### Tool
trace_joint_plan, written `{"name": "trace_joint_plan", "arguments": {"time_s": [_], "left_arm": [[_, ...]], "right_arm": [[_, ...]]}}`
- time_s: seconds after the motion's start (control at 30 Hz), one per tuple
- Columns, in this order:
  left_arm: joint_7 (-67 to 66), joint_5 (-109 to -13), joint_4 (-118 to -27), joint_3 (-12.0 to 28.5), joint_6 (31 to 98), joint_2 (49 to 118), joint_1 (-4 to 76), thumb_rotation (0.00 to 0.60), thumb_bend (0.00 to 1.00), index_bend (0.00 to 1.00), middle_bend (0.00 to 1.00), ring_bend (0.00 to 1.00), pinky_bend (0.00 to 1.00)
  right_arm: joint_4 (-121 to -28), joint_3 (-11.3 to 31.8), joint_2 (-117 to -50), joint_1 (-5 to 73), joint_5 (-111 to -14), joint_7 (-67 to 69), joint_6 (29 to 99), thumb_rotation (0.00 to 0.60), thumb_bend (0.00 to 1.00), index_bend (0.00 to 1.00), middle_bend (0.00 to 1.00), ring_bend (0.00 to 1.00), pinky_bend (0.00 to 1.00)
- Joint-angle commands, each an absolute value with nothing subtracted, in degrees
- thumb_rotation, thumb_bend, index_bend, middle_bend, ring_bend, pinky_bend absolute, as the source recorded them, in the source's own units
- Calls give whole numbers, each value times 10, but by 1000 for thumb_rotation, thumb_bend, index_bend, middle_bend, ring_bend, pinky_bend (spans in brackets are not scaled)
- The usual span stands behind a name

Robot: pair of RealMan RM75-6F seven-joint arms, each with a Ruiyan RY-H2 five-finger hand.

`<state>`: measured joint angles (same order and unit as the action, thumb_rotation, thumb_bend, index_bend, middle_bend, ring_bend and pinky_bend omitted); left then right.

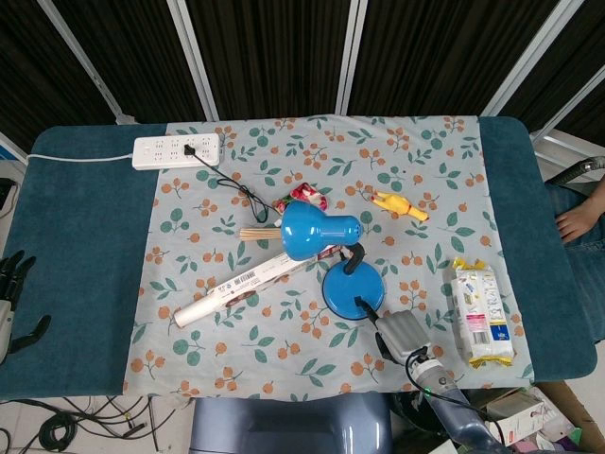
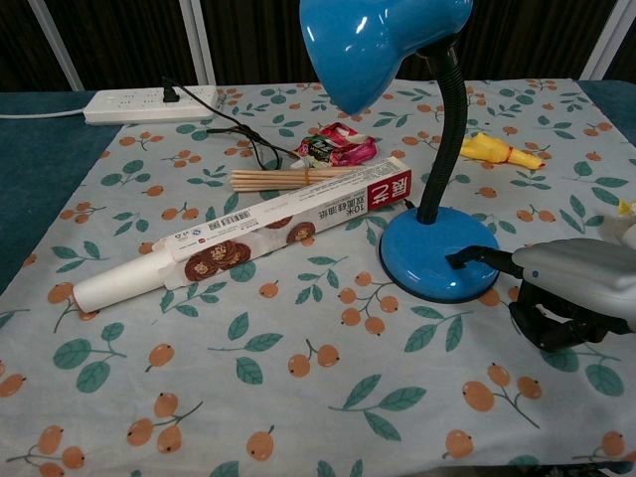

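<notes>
A blue desk lamp stands mid-table, its shade point(image 1: 307, 230) point(image 2: 378, 40) bent over on a black neck and its round base point(image 1: 354, 287) point(image 2: 429, 256) toward the front. My right hand point(image 1: 402, 333) point(image 2: 576, 288) lies just right of the base. One dark finger point(image 2: 475, 258) reaches out onto the base's rim; the others curl under the palm, holding nothing. My left hand point(image 1: 13, 288) hangs off the table's left edge with fingers apart, empty; the chest view does not show it.
A long boxed roll point(image 1: 241, 287) point(image 2: 248, 238) lies left of the lamp, with a bundle of wooden sticks point(image 2: 288, 179) and a red snack packet point(image 2: 336, 147) behind it. Also here are a white power strip point(image 1: 180, 149), a yellow toy chicken point(image 1: 397, 204) and a white packet point(image 1: 480, 312). A person's hand point(image 1: 577, 222) rests at the right edge.
</notes>
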<state>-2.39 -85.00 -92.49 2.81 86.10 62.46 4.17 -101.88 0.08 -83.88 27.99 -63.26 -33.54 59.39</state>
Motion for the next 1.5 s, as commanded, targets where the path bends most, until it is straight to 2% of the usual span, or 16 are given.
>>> {"name": "trace_joint_plan", "arguments": {"time_s": [0.03, 1.5], "left_arm": [[-24, -850, -925, 28, 861, 624, 42, 600, 283, 24, 0, 14, 0], [-25, -849, -925, 28, 860, 625, 42, 600, 283, 24, 0, 14, 0]], "right_arm": [[-1019, 0, -839, 280, -632, -336, 595, 600, 712, 58, 853, 914, 893], [-1021, -11, -839, 291, -623, -335, 601, 600, 711, 79, 853, 914, 892]]}}
